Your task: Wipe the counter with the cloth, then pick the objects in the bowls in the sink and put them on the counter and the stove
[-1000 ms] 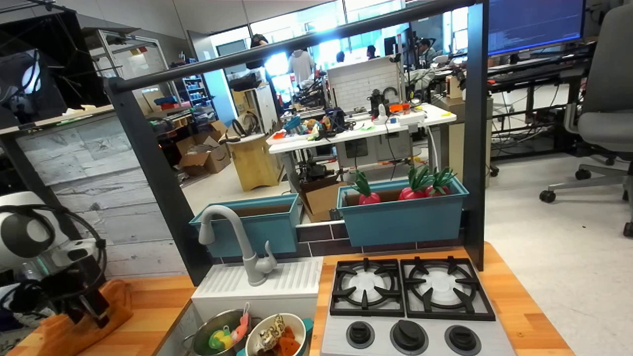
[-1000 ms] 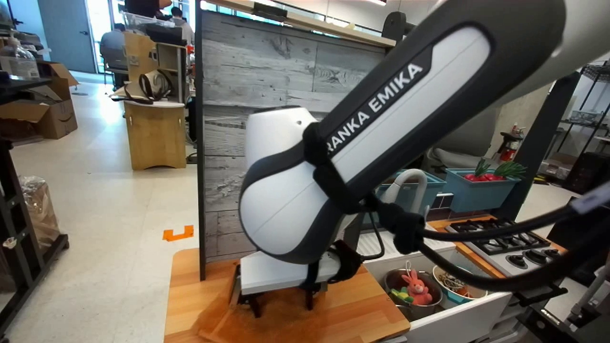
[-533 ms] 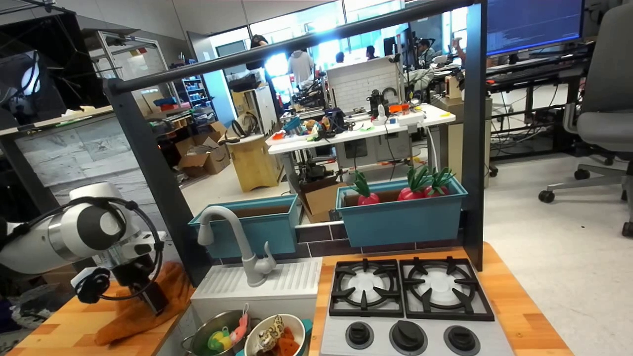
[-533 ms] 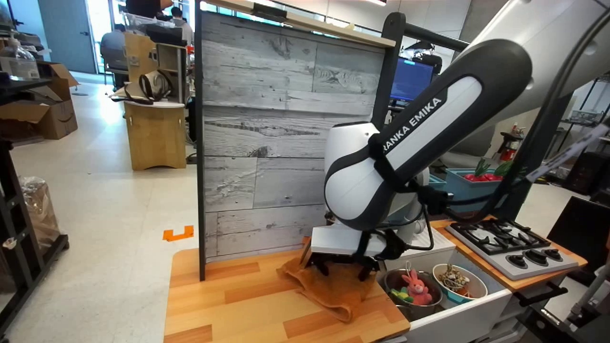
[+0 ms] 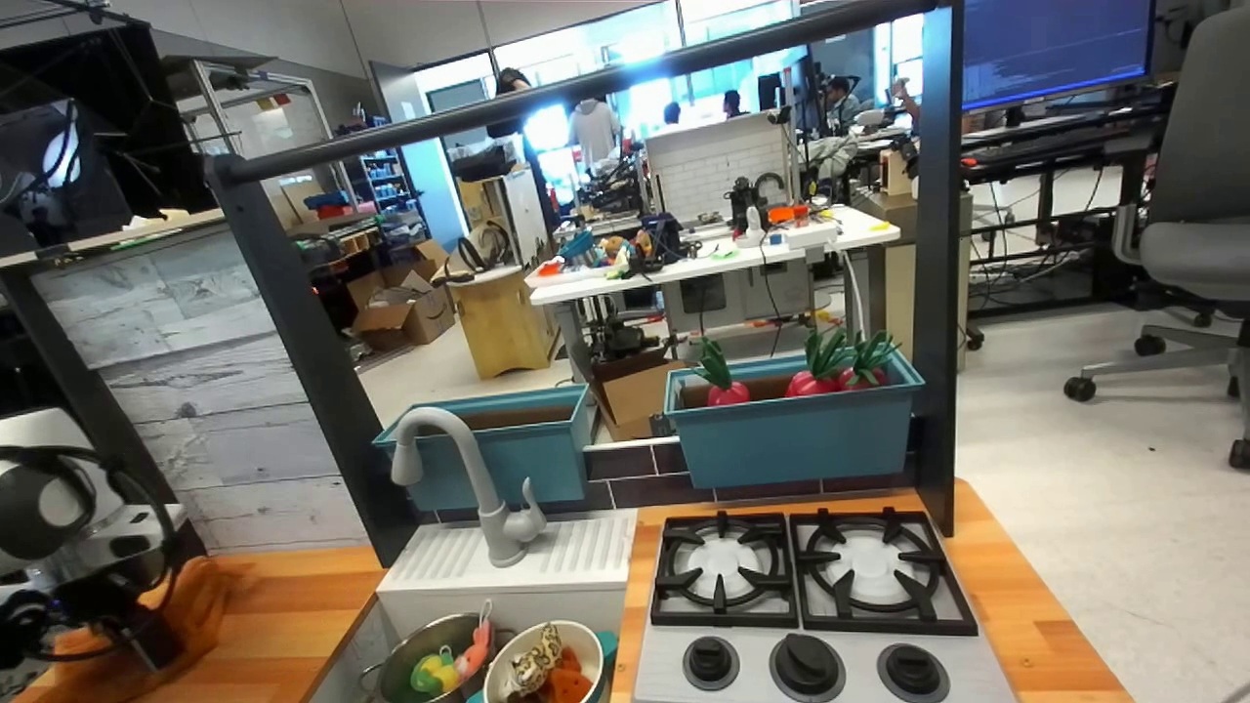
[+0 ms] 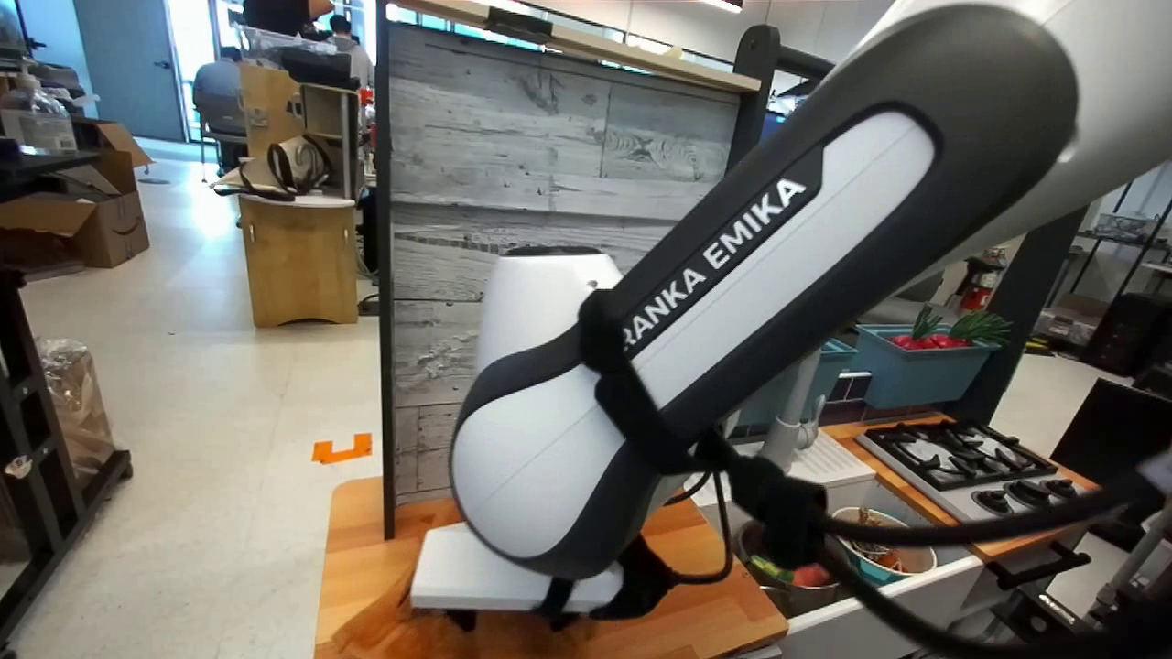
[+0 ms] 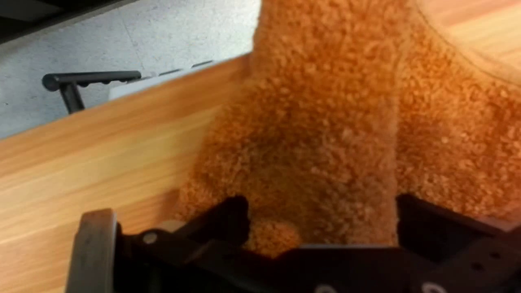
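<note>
While my arm slants from upper right to lower left in an exterior view, its wrist is bent so that the claw points down at the wood-grain surface. The fingers stand wide apart, pinching nothing. The orange cloth lies creased on the surface directly beneath the claw, extending between the fingertips and past them on both sides; whether the tips press into it, I cannot tell.
</note>
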Controlling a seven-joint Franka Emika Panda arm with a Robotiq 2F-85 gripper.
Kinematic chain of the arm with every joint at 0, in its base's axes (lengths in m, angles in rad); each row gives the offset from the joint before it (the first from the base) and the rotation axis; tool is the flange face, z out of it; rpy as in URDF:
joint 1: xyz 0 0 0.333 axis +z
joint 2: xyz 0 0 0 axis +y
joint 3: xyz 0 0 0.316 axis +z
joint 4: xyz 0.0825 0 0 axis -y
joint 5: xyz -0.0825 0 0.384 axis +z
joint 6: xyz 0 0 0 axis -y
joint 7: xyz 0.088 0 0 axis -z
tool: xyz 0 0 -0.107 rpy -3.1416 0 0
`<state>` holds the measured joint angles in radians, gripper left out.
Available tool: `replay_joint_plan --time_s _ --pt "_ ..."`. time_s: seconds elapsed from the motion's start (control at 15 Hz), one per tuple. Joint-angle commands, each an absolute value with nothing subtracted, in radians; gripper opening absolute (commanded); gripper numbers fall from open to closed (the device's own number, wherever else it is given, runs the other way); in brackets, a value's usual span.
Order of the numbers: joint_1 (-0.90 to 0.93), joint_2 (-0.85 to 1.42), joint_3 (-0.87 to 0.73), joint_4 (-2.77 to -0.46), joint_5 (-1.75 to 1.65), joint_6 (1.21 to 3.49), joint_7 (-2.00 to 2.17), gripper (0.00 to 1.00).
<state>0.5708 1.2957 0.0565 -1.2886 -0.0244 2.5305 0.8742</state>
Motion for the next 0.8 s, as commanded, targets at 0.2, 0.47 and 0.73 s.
replay_joint_plan --time_s 0.2,0.47,0.73 --pt "0.577 1.34 -0.024 -1.275 0.004 2.513 1.004 1.0" --pt "0.524 1.26 -0.101 -1.43 0.015 2.569 1.101 1.0" --pt "0.477 1.278 -0.128 -1.473 0.003 2.585 1.186 1.0"
